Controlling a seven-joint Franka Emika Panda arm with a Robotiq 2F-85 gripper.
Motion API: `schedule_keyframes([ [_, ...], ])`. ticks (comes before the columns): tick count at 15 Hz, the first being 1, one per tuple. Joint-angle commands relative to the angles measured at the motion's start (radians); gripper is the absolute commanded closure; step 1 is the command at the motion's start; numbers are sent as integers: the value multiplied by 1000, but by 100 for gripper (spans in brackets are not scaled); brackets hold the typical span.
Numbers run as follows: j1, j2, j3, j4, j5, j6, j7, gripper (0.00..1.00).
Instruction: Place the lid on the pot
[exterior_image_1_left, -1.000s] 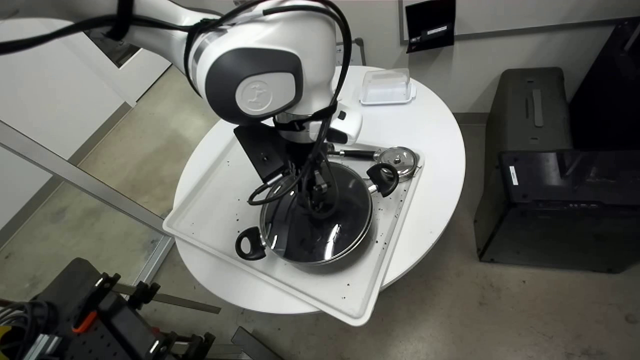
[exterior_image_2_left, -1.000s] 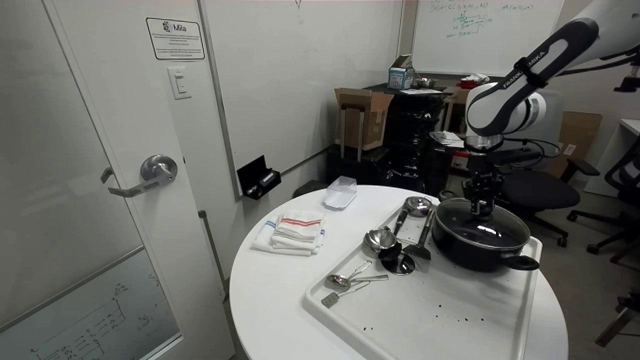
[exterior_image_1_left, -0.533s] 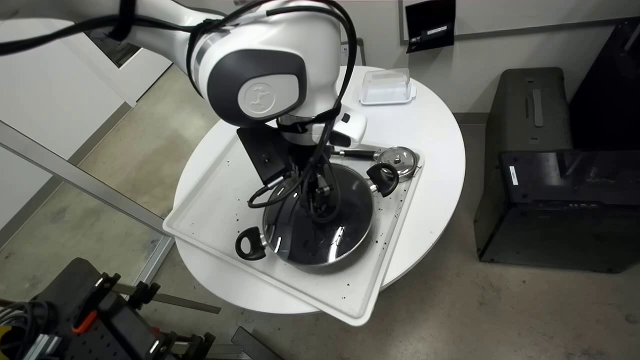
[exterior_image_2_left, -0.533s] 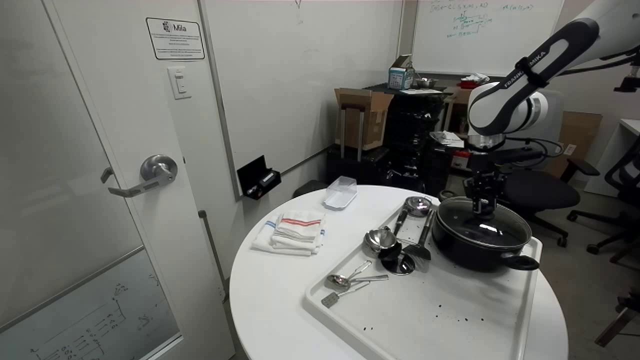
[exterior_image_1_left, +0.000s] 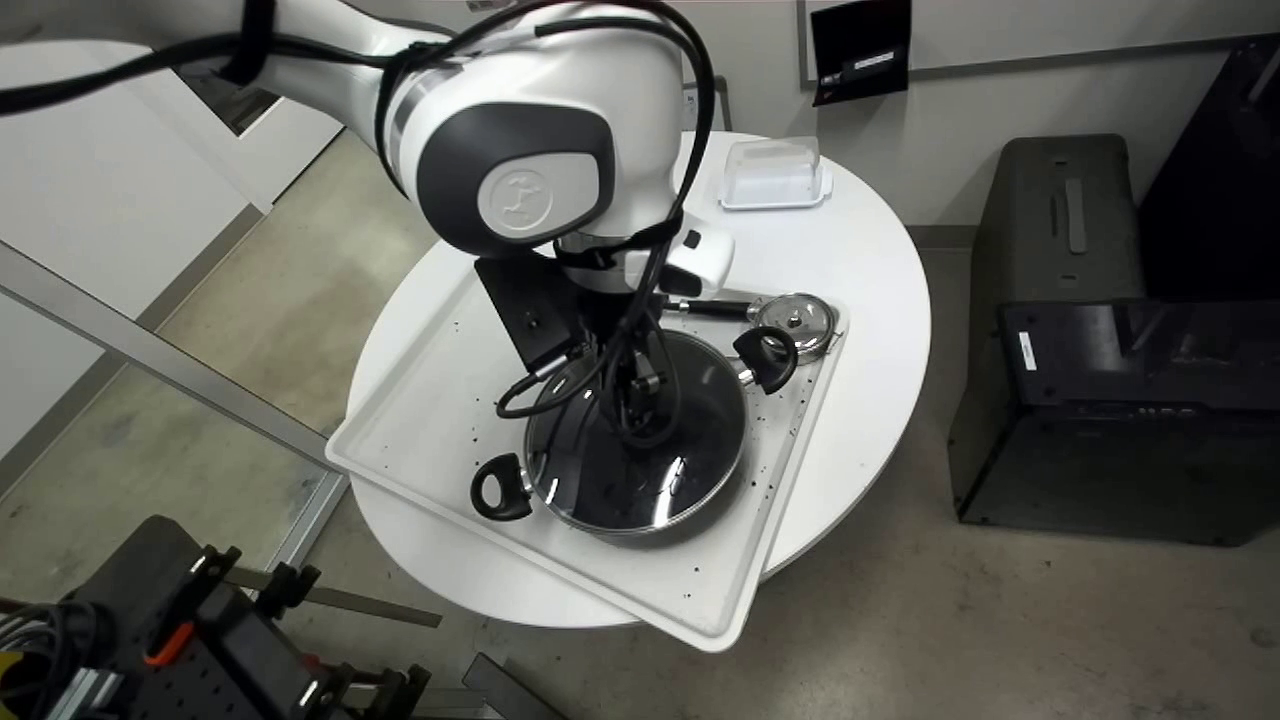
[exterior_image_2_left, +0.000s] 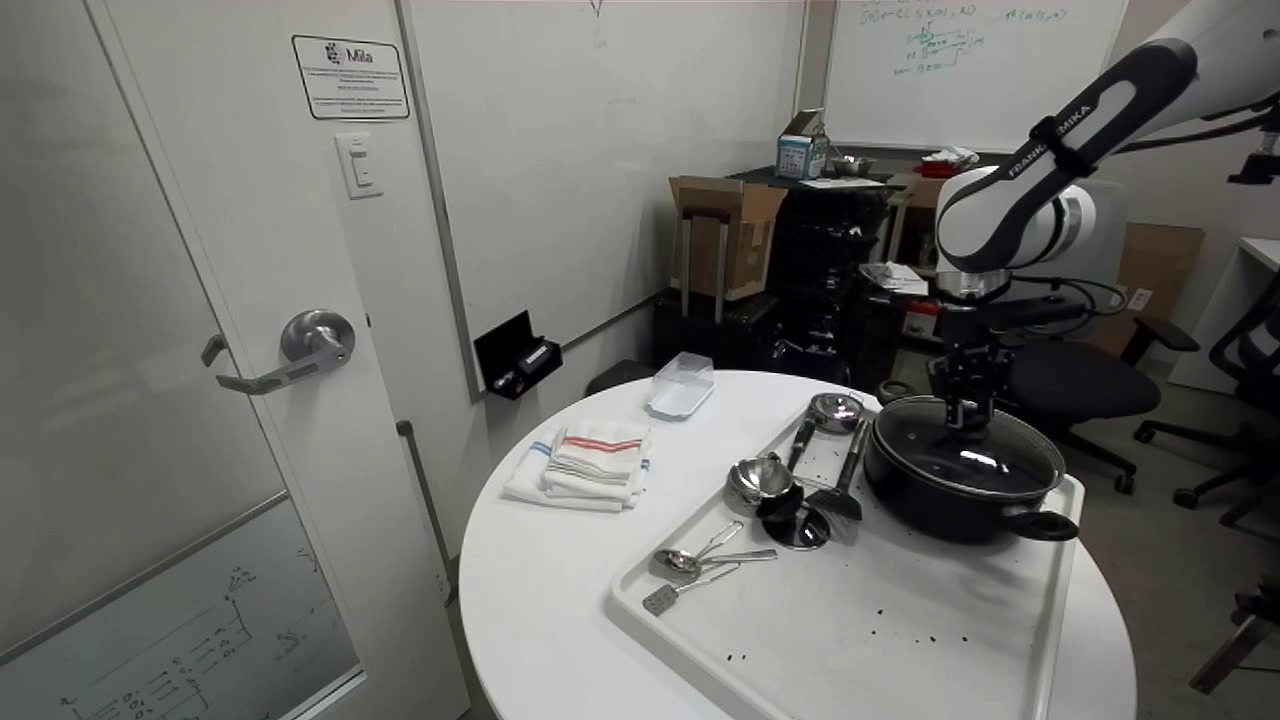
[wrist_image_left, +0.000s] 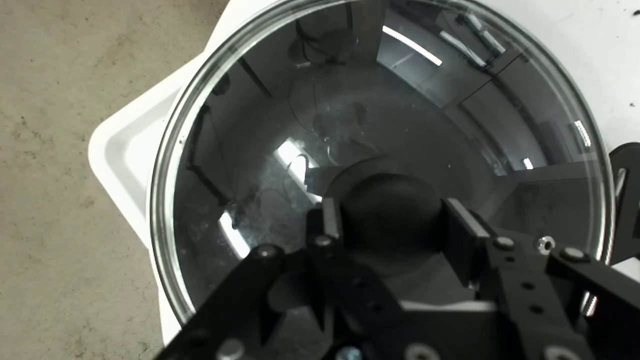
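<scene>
The round clear glass lid (exterior_image_1_left: 610, 490) lies level over the mouth of the black pot (exterior_image_2_left: 925, 508), and their rims look lined up. In an exterior view the lid (exterior_image_2_left: 1010, 465) shows no clear gap above the pot wall. In the wrist view the lid (wrist_image_left: 400, 115) fills most of the picture and hides the pot except one handle (wrist_image_left: 627, 200). My gripper (wrist_image_left: 392, 215) points down over the lid's centre. Its two fingers press on both sides of the dark knob (wrist_image_left: 392, 200). In an exterior view the gripper (exterior_image_2_left: 968, 415) stands upright above the lid.
The pot stands on a white tray (exterior_image_2_left: 800, 640) on a round white table (exterior_image_2_left: 540, 580). Shiny ladles (exterior_image_2_left: 760, 480), a black spatula (exterior_image_2_left: 838, 500) and small utensils (exterior_image_2_left: 680, 562) lie beside it. Folded towels (exterior_image_2_left: 590, 465) and a clear-covered dish (exterior_image_1_left: 772, 175) are farther off.
Since one second ago, the gripper and lid have shifted slightly to the right in both exterior views, lining the lid up with the pot rim. In the last half second almost nothing moves.
</scene>
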Motion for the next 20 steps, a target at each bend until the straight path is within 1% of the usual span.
schedule_keyframes([
  [1, 9, 4, -5, 30, 23, -30, 12, 74],
  [20, 22, 14, -6, 43, 20, -39, 30, 74],
])
